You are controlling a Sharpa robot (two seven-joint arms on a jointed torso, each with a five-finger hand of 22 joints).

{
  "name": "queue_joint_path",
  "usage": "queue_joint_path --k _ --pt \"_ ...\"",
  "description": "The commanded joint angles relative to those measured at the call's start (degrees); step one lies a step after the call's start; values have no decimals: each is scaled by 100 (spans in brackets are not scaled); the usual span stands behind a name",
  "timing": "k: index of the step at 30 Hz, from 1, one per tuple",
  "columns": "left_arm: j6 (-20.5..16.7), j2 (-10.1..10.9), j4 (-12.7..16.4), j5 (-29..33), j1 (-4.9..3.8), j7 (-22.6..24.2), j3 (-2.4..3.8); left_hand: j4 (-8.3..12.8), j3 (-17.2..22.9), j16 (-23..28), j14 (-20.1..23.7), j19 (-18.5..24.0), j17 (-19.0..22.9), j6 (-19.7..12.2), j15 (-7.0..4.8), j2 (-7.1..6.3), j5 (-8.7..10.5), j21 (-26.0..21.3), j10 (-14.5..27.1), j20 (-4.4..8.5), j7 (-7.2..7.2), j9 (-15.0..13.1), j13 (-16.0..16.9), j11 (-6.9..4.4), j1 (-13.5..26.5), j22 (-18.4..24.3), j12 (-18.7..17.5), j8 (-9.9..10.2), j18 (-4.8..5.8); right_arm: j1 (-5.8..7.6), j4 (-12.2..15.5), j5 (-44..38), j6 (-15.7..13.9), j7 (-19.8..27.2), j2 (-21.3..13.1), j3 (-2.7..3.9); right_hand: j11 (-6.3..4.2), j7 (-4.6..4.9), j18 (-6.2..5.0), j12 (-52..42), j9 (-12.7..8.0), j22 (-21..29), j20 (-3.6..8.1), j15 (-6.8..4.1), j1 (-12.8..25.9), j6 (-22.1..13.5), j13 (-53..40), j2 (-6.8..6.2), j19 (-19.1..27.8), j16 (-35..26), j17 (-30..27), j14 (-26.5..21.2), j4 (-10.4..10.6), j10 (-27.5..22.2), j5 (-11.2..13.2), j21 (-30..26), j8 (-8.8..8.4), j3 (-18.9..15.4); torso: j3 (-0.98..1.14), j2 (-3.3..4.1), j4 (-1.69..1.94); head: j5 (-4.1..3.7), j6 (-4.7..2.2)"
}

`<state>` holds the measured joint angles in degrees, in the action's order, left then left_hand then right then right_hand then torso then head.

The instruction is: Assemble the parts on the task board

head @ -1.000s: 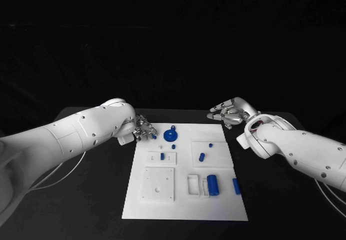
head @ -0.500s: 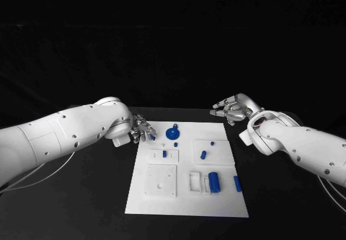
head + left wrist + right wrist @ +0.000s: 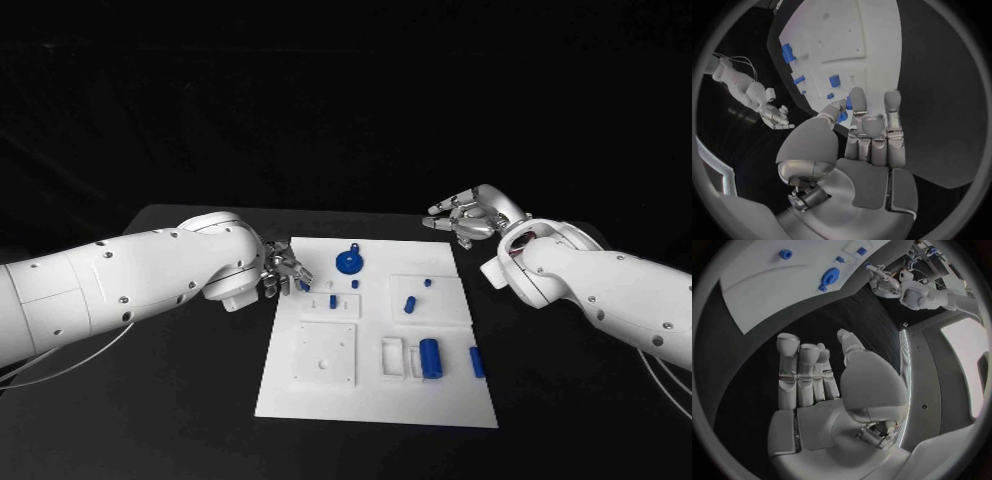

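The left hand rose, the right shifted little: left hand (image 3: pixel 283 272) holds a small blue part (image 3: pixel 842 116) at the white task board (image 3: pixel 378 400)'s nine-o'clock edge; right hand (image 3: pixel 470 218) hovers empty, fingers apart. Several blue pieces remain loose; assembly looks early.

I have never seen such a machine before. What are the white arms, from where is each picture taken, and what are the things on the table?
This is a robot with two white arms, each ending in a silver robot hand. One picture is taken from the robot's head, looking down at a black table. The two round pictures come from cameras at the wrists, each behind its own hand.

In the middle lies a white task board carrying small blue parts: a round blue disc near the far end and a blue cylinder nearer the robot.

The left robot hand is at the board's left edge and pinches a small blue part between thumb and finger. The right robot hand hovers off the far right corner, fingers apart, holding nothing.
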<state>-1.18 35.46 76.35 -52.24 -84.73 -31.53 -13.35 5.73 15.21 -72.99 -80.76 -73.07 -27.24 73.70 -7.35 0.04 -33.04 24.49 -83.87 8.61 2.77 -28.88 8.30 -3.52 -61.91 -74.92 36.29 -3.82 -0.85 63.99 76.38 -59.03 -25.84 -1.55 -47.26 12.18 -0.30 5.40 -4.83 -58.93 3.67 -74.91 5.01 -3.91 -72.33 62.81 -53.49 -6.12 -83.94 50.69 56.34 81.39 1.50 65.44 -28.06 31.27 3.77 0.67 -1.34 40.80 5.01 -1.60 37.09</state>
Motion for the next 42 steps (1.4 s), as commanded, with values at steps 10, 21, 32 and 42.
queue_joint_path --k 10,21,32,42 --pt "-1227 169 464 -463 101 25 -50 520 672 -49 -16 28 -3 501 -27 -22 41 73 -304 -50 -402 74 -6 -128 -113 -119 36 -10 -54 -39 37 13 48 49 -21 4 3 -5 -114 -4 -8 -348 13 -21 37 -29 -7 -13 -283 2 11 20 -13 4 -36 29 -21 36 10 -45 14 5 65" --pt "-1135 154 614 -566 238 -6 -54 505 677 -51 -14 33 1 503 -27 -23 47 78 -304 -54 -402 79 -6 -128 -122 -118 39 -10 -59 -53 48 13 55 47 -30 4 3 -5 -114 -4 -8 -348 13 -21 37 -29 -7 -13 -283 2 11 20 -13 4 -36 29 -21 36 14 -36 12 11 90" --pt "-1039 106 596 -676 318 -15 -55 496 683 -47 -12 42 17 500 -23 -27 50 83 -304 -57 -400 85 -9 -126 -131 -118 36 -10 -59 -58 53 15 61 49 -38 4 3 -5 -114 -4 -8 -348 13 -21 37 -29 -7 -13 -283 2 11 20 -13 4 -36 29 -21 36 6 -24 10 -16 114" --pt "-982 50 559 -723 381 0 -55 495 686 -46 -12 44 22 501 -22 -28 49 85 -304 -57 -401 86 -10 -125 -136 -117 35 -11 -59 -60 56 16 66 53 -36 4 3 -5 -114 -4 -8 -348 13 -21 37 -29 -7 -13 -283 2 11 20 -13 4 -36 29 -21 36 6 -28 19 -27 127"
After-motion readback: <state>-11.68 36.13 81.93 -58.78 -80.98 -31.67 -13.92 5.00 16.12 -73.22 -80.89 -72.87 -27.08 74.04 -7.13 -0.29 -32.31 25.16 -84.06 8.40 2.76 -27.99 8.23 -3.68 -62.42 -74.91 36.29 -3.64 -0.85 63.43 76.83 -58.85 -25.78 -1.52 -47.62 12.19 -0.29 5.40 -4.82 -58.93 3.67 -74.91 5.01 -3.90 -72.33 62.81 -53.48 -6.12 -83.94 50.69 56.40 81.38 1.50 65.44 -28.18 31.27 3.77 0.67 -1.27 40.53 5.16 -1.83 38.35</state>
